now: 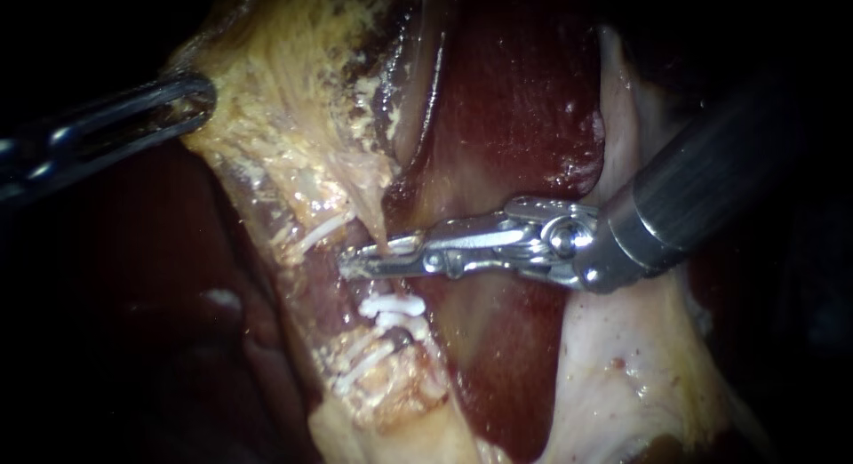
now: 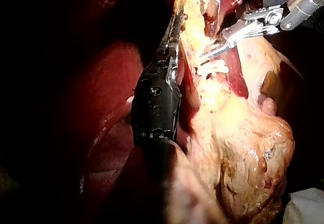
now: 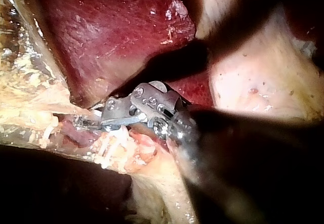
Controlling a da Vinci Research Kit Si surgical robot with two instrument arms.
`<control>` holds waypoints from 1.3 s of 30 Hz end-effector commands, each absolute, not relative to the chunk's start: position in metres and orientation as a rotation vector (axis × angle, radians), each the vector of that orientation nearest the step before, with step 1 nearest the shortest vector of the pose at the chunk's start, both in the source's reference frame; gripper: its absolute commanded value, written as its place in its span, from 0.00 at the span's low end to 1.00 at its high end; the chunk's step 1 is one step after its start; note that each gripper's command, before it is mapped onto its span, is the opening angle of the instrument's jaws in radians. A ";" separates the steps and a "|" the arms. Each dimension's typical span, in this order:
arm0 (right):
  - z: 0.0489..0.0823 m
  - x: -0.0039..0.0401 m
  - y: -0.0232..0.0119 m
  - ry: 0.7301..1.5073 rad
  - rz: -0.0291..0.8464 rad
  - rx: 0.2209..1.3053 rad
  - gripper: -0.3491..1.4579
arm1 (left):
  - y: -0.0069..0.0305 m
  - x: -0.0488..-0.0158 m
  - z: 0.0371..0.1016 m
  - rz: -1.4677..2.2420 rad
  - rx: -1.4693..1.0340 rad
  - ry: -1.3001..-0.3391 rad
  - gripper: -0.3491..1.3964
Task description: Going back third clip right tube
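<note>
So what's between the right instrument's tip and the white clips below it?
Only a short bare stretch of the tube, seen in the endoscope view; the right instrument sits just above the white clips.

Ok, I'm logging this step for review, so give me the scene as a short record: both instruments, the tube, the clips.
left instrument: shut on yellowish tissue, at its edge
right instrument: nearly shut, tip lying across the tube
clips: white, on the tube, the nearest just below the right instrument's jaws
liver: dark red, behind the right instrument
contact between instruments: none, well apart
</note>
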State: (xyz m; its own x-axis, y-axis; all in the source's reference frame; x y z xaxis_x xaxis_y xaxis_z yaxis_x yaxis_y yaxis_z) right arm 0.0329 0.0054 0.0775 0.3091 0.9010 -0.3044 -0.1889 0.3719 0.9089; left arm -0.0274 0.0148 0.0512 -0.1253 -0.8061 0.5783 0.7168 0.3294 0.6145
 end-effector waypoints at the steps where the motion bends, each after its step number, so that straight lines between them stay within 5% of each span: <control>1: 0.0775 0.0329 0.0054 0.982 0.864 0.901 0.00 | 0.0148 -0.0274 0.0512 -1.305 0.106 -1.086 0.00; 9: 0.0775 0.0328 0.0054 0.986 0.853 0.895 0.00 | 0.0148 -0.0276 0.0509 -1.312 0.107 -1.088 0.00; 13: 0.0775 0.0329 0.0056 1.004 0.813 0.861 0.36 | 0.0147 -0.0276 0.0509 -1.313 0.107 -1.088 0.00; 17: 0.0775 0.0331 0.0058 1.018 0.788 0.812 0.49 | 0.0147 -0.0277 0.0509 -1.313 0.106 -1.088 0.00; 39: 0.0758 0.0323 0.0046 1.137 0.554 0.720 0.52 | 0.0146 -0.0277 0.0509 -1.314 0.103 -1.087 0.00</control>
